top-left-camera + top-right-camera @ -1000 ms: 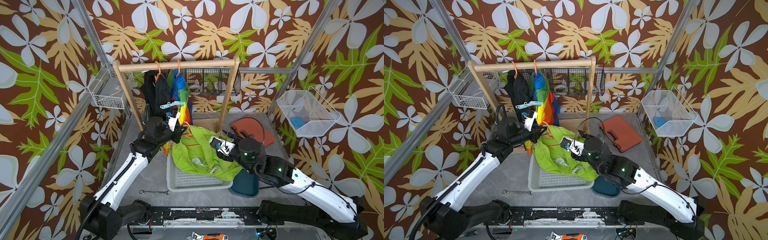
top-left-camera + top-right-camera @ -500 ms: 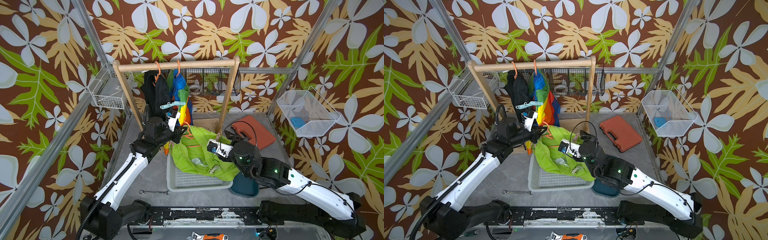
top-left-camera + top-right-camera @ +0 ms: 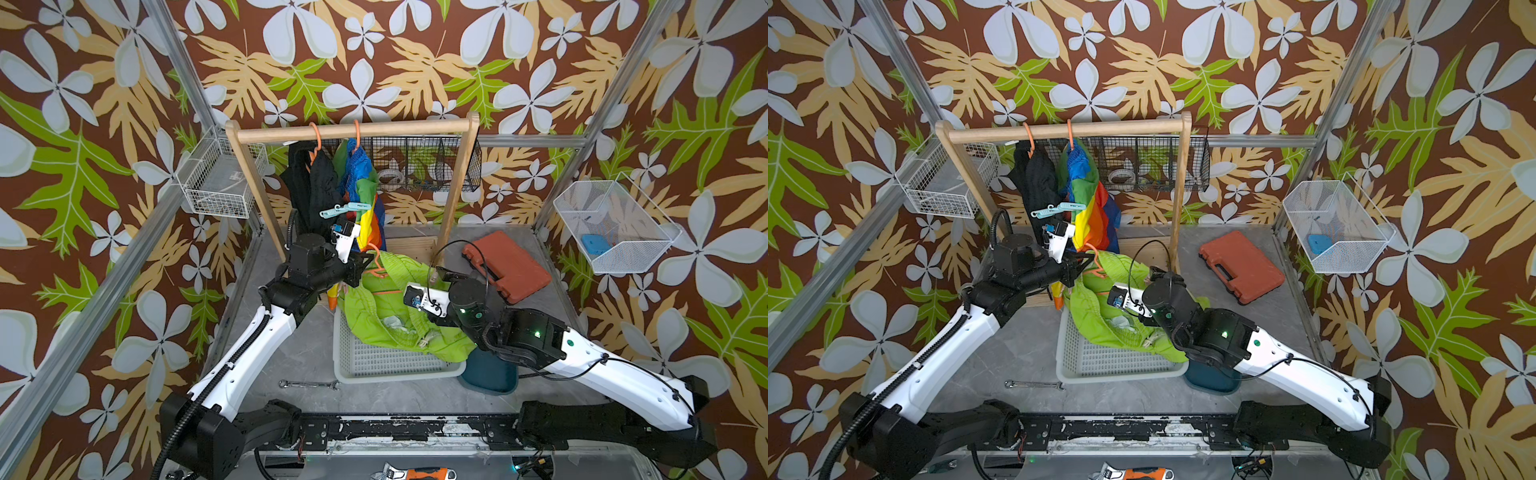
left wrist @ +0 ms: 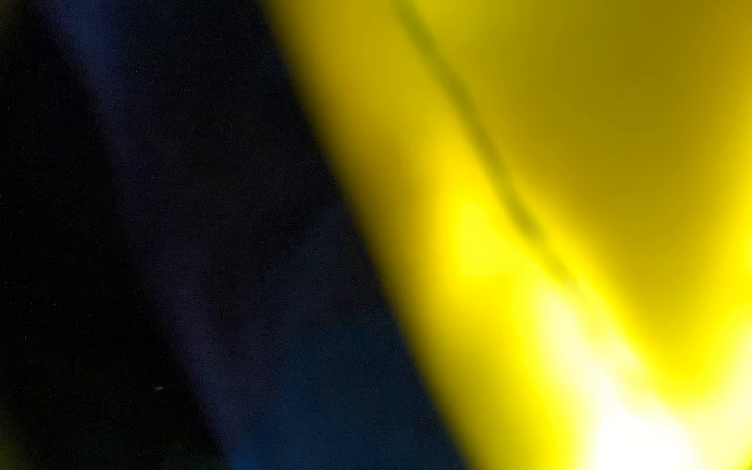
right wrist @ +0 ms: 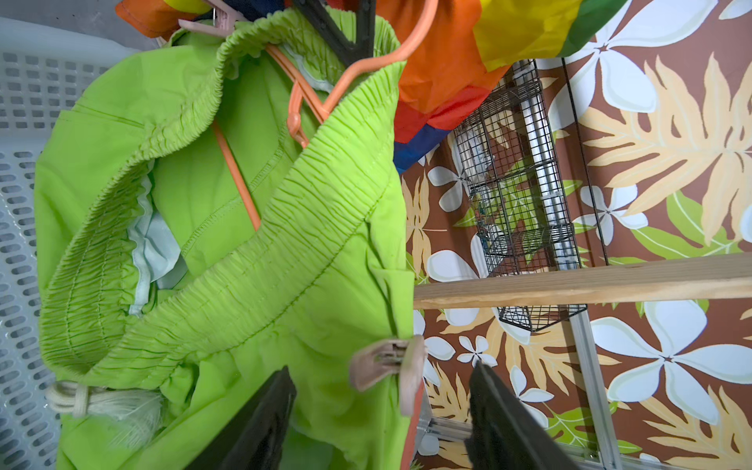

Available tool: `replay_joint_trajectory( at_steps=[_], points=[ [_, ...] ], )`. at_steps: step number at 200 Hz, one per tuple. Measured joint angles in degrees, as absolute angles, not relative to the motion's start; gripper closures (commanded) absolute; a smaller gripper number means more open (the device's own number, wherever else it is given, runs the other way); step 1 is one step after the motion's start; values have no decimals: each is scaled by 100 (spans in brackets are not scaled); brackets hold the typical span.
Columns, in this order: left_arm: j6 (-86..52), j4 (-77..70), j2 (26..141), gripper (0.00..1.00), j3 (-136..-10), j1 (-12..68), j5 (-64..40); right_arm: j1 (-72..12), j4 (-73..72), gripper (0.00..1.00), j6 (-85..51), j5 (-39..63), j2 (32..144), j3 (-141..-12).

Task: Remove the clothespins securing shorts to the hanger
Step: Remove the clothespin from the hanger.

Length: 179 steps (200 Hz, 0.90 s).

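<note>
- Hanger (image 5: 240, 179) action: the left end effector (image 3: 368, 259) is pinching the orange hook with its jaws together, dangling it over the basket (image 3: 395, 372) rather than from the rail (image 3: 353, 129).
- That hold is probably putting the green shorts (image 5: 305, 264) within the other arm's reach, and the basket is sitting right under anything that drops.
- The shorts are sagging half into the basket, waistband gaping around the hanger's bar.
- The right end effector (image 5: 378, 411) is hovering with its jaws apart, one finger on either side of a beige pin (image 5: 390, 366) that is biting the side edge of the shorts.
- Nothing is gripped there yet; it looks to be lining up to squeeze that pin's tails and pull it free.
- A second beige pin (image 5: 207, 20) is clamping the far end of the waistband, close to the left fingers.
- Back on the rail, the black shorts (image 3: 309, 183) and the colour shorts (image 3: 363, 187) are hanging side by side, with teal pins (image 3: 345, 209) sticking out between them.
- The left wrist view is giving only a blur of yellow and dark cloth against the lens.
</note>
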<state>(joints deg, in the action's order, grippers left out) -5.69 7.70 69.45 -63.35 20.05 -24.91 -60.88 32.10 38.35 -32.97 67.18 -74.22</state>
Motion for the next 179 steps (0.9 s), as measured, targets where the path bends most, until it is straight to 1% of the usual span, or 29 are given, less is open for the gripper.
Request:
replay_joint_trajectory(
  at_steps=[6,21,36,61,97,179],
  points=[
    [-569,773,6943,100,-6335,2003,-2497,-6062,3194,37,3830,-3282,6718,-7415],
    [-569,773,6941,100,-6335,2003,-2534,-5935,3131,46,3813,-3181,6716,-7395],
    [-572,775,6930,100,-6335,2003,-2547,-5808,3037,50,3793,-3103,6707,-7356],
    [-576,773,6925,100,-6335,2003,-2556,-5728,2954,55,3789,-2926,6709,-7317],
    [-585,768,6925,100,-6329,2003,-2576,-5708,2847,59,3754,-2707,6770,-7317],
    [-587,757,6925,100,-6326,2003,-2598,-5658,2827,77,3677,-2628,6707,-7323]
  ],
)
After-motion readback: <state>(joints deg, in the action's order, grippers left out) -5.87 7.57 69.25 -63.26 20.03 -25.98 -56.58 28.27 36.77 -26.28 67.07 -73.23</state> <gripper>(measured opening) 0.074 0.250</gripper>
